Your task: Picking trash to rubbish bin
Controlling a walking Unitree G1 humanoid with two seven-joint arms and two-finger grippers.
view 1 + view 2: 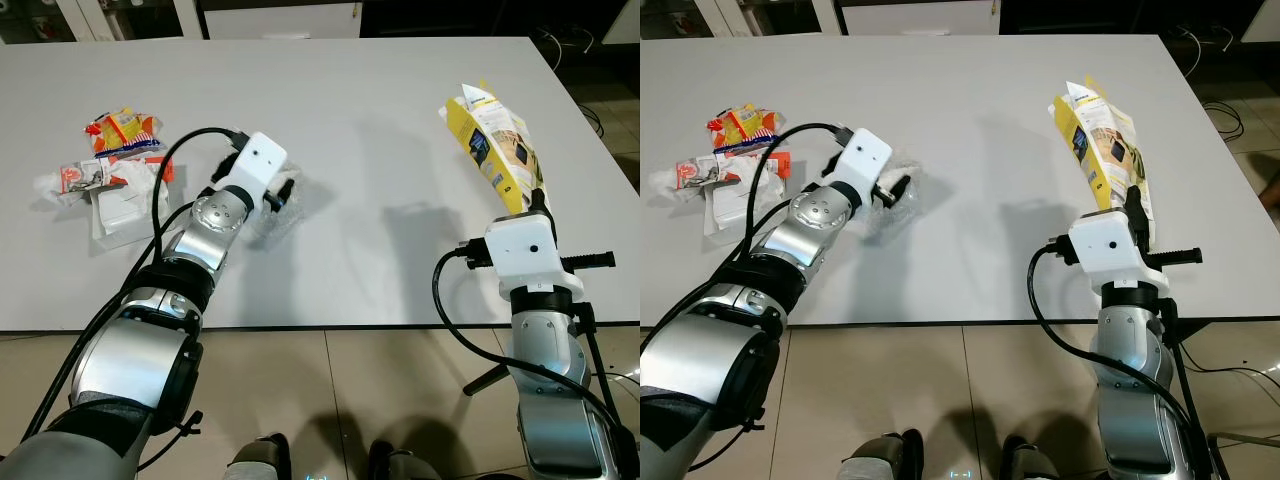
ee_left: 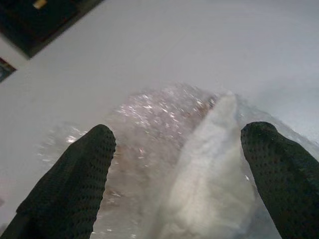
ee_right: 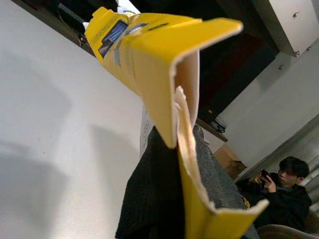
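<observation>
Two tools work the white bench (image 1: 380, 120): the left tool (image 1: 283, 192) reaches a crumpled clear plastic wrapper (image 1: 272, 222), right of the colourful wrapper pile (image 1: 115, 170). Left wrist: fingers (image 2: 79, 184) spread astride it; push lower before closing. Right wrist: right tool (image 3: 169, 199) clamps the torn yellow cardboard box (image 3: 149, 64).

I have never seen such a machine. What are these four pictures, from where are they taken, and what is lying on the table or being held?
This is a humanoid robot clearing trash from a white table. The two wide pictures come from cameras in its head, looking down at its own silver arms. The two close pictures come from cameras on its wrists, looking along black fingers. The right pincer is shut on a torn yellow carton, lifted above the table. The left pincer is open around a crumpled clear plastic wrap on the table. A pile of snack wrappers lies further to the left.
</observation>
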